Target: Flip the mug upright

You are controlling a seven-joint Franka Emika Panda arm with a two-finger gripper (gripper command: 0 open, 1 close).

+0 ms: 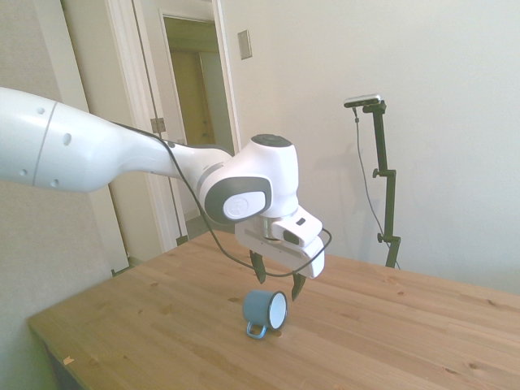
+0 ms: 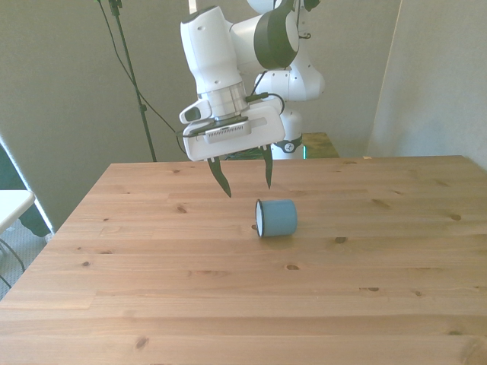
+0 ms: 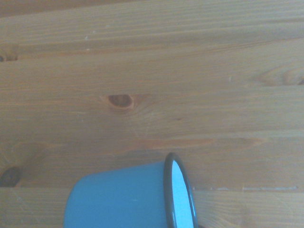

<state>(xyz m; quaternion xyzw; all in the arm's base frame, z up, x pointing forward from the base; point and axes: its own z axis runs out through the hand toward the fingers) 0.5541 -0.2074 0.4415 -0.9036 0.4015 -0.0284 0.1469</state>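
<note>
The light-blue mug lies on its side on the wooden table, its handle resting against the wood. Its dark-rimmed white mouth faces the front view's left. My gripper hangs open a little above the table, just behind and over the mug, fingers pointing down with nothing between them. In the front view the gripper sits slightly toward the view's left of the mug. The wrist view catches the mug lying on the planks, with its white inside partly showing.
Bare wooden planks stretch out around the mug on all sides. A doorway and pale walls lie beyond the table in the side view.
</note>
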